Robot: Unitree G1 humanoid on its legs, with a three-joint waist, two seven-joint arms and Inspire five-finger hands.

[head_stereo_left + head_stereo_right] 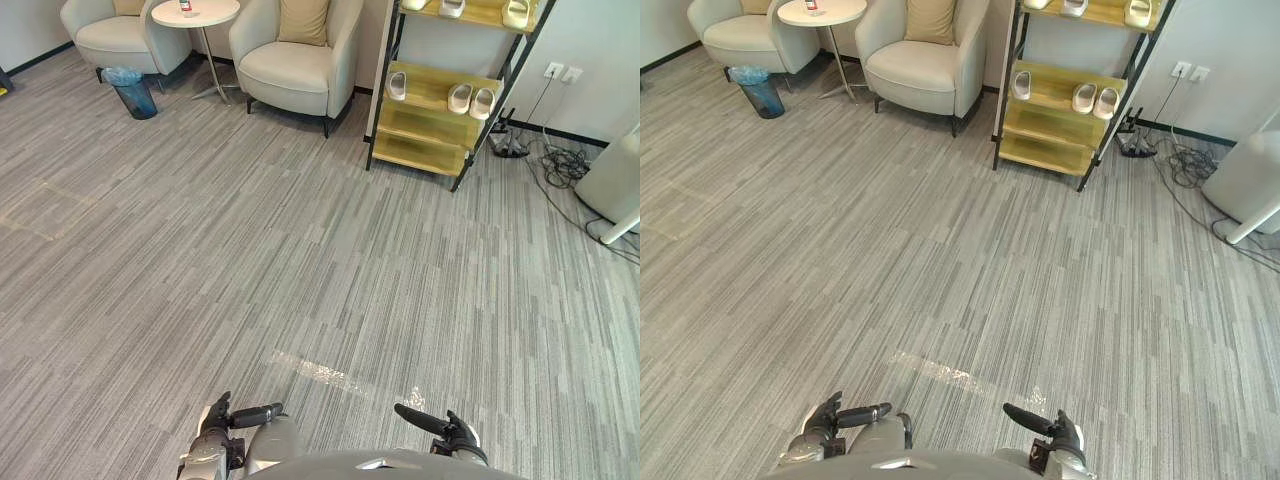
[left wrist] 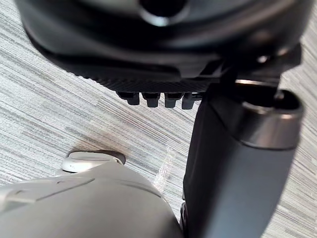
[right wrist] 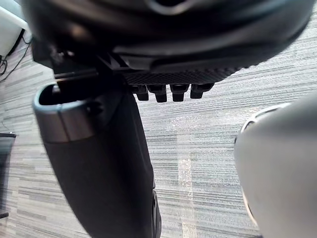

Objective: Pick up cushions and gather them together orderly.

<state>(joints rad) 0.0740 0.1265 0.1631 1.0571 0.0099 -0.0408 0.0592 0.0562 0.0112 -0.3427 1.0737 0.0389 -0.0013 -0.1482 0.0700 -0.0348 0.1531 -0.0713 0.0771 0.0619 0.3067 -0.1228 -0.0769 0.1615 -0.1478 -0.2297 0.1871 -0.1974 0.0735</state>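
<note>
A tan square fabric cushion is propped in a cream upholstered armchair; well apart, the left hand and right hand are held low, fingers loosely spread, empty.

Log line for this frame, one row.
stage: pre-grasp | tan square cushion: on cream armchair, far ahead | left hand: open, empty | right hand: open, empty

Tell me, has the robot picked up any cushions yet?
Not yet. Nothing looks gathered: the tan cushion sits on the nearer armchair, and a second cushion sits on the farther armchair. The left hand and right hand hang low, open and empty. Left to do: cross the floor, pick up each cushion and put them together.
</note>
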